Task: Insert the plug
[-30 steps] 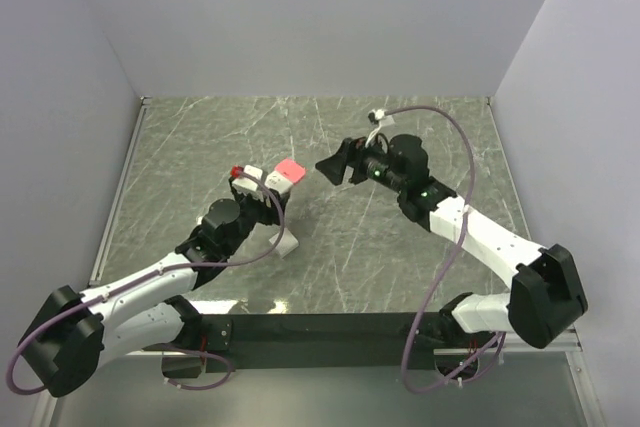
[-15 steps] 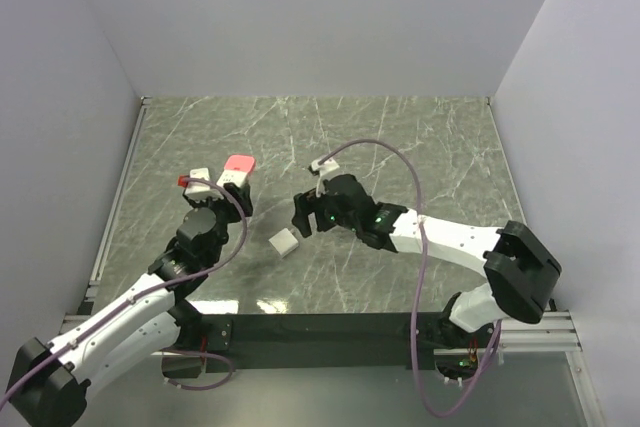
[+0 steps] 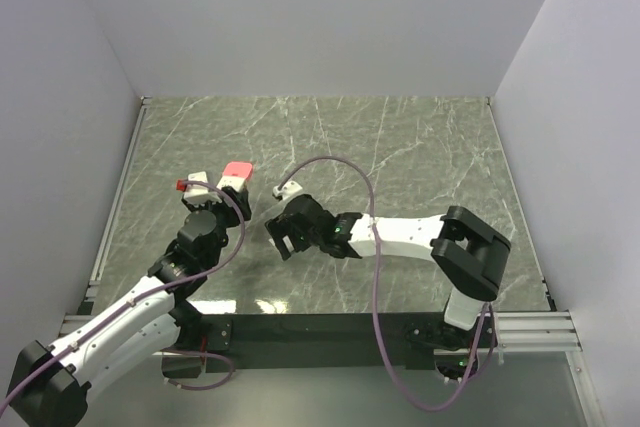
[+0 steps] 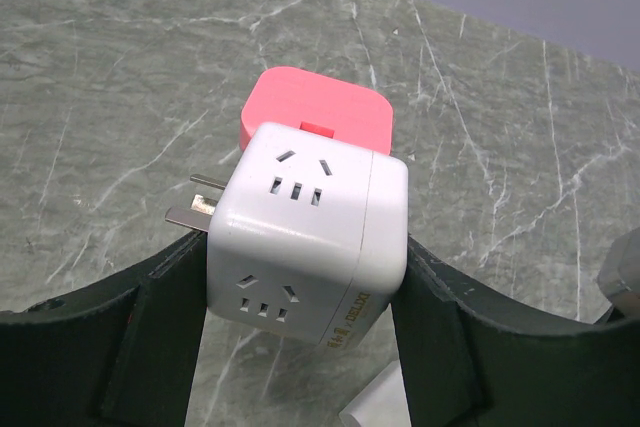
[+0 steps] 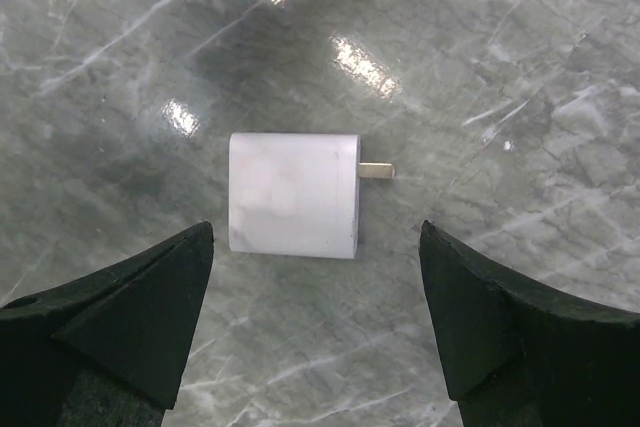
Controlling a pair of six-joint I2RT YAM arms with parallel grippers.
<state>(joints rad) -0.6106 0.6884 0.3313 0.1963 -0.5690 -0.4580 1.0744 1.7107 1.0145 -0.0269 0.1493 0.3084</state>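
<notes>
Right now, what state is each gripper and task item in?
left gripper: shut on the socket cube.
socket cube: held by its sides, visible sockets empty.
right gripper: open, one finger on each side of the white plug, not touching it.
white plug: lying flat on the table, loose, not inserted.

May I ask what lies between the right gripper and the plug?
Only bare table; the right wrist view shows the open right gripper flanking the plug.
</notes>
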